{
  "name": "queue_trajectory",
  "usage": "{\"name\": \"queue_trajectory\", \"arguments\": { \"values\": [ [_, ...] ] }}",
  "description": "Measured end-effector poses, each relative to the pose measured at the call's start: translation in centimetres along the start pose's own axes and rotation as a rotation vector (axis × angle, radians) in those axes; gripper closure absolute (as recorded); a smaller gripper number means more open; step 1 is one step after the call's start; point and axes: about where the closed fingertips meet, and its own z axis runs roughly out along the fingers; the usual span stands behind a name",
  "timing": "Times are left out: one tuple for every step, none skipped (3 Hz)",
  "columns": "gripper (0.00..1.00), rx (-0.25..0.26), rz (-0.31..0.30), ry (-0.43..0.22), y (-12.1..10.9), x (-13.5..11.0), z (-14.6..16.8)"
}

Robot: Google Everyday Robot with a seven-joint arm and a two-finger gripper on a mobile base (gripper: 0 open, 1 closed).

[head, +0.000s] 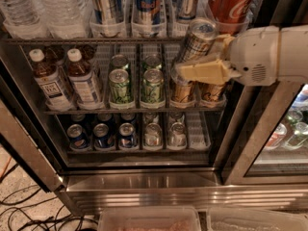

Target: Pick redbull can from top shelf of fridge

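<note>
The redbull can [198, 38], slim with silver and blue-grey checks and a silver lid, is tilted in front of the fridge's [144, 179] open compartment, just below the top shelf [96, 41]. My gripper [199, 54] is shut on it, with one cream finger [204, 71] under the can. My white arm [269, 54] comes in from the right. More slim cans [108, 4] stand in clear lane trays on the top shelf.
A red Coca-Cola can [232, 3] and water bottles [60, 8] stand on the top shelf. Tea bottles [83, 78], green cans [120, 85] and gold cans [183, 91] fill the middle rack, and short blue cans [103, 136] the lower one. Cables [29, 215] lie on the floor.
</note>
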Motion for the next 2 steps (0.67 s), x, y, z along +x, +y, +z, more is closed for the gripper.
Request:
{"name": "queue_trajectory", "arguments": {
  "values": [
    [1.00,0.024,-0.007,-0.029,3.2,0.1,2.0],
    [1.00,0.034,0.018,-0.028,5.8,0.4,4.4]
  ]
}}
